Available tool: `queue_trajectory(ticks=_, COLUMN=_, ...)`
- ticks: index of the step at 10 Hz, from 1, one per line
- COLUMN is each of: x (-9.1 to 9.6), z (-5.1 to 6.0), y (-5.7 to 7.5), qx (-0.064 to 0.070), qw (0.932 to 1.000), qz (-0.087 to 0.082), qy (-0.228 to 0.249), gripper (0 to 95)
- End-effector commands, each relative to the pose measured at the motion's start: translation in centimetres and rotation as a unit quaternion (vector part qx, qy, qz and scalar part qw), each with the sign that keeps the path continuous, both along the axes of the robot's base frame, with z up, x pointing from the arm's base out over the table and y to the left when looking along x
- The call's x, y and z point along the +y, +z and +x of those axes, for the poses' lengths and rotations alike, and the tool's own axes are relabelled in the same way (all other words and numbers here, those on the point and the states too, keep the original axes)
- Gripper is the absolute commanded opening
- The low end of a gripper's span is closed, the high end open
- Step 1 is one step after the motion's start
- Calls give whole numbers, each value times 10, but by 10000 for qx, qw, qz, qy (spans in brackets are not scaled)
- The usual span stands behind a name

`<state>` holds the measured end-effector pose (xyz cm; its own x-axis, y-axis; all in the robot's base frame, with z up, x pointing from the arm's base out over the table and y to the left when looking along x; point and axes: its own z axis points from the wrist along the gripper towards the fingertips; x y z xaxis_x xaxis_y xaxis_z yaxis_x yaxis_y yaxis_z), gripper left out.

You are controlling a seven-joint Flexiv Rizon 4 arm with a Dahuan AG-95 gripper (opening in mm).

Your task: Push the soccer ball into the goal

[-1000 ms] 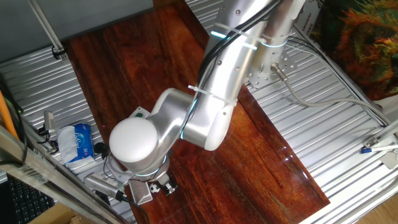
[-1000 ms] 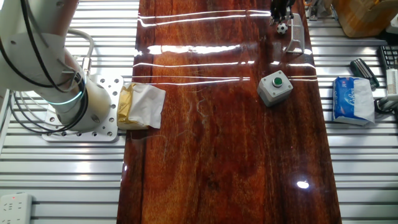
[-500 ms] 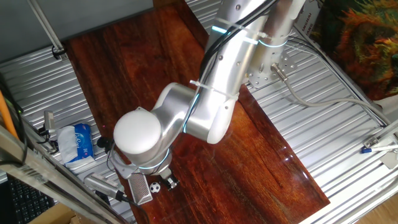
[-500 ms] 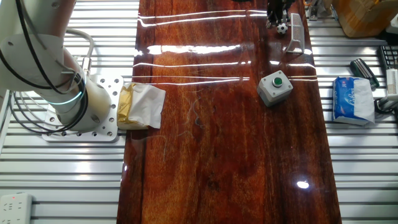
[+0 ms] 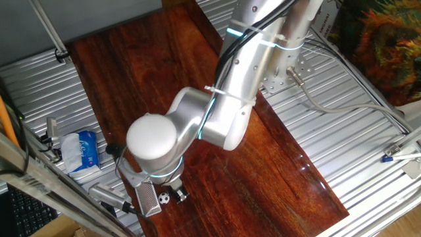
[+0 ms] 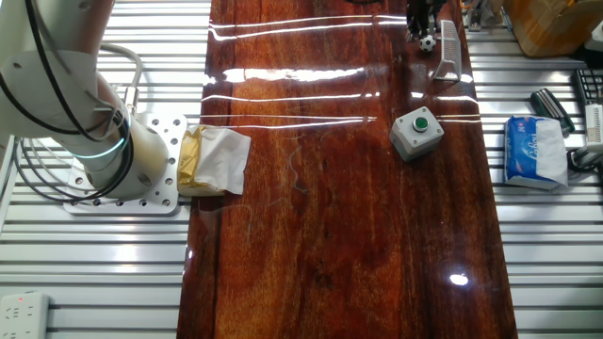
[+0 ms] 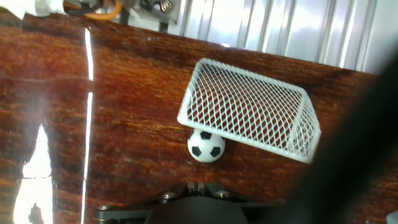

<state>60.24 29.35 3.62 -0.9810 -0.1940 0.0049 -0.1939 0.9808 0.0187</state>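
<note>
The soccer ball sits on the dark wooden counter right at the mouth of the goal, touching the lower edge of the white frame in the hand view but not inside the net. The goal is a small white frame with fine mesh, lying near the far corner of the counter, close to the ribbed metal surface beyond it. From one fixed view the ball shows just beside the goal, with the arm's big rounded joint hanging above them both. From the other fixed view the ball is a tiny white dot just left of the goal, at the top edge of the picture.

The claw is close beside the ball, on the side away from the goal, dark and mostly cut off by the frame edge; I cannot tell how far apart its fingers stand, and in the hand view only a dark blur on the right and the mount at the bottom show.

Further along the counter a grey box with a green button stands well apart from the goal. A crumpled yellow and white cloth lies at the counter's left edge by the arm's base. A blue and white tissue pack rests on the ribbed metal off to the right.
</note>
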Motion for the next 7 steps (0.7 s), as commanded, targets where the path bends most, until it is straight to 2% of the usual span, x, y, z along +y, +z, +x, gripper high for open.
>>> queue_trajectory(ticks=1, x=3, z=4, y=-3, qx=-156, qw=9999, qz=15, qy=12, gripper=0)
queue_trajectory(ticks=3, x=3, z=4, y=-3, qx=-187, qw=9998, qz=21, qy=20, gripper=0)
queue_trajectory(ticks=4, x=3, z=4, y=-3, qx=-251, qw=9997, qz=9, qy=19, gripper=0)
queue_trajectory(ticks=5, x=3, z=4, y=-3, qx=-502, qw=9987, qz=-46, qy=63, gripper=0)
queue_trajectory(ticks=6, x=3, z=4, y=-2, qx=-810, qw=9965, qz=-127, qy=128, gripper=0)
queue_trajectory(ticks=7, x=3, z=4, y=-1, qx=-1099, qw=9938, qz=-137, qy=123, gripper=0)
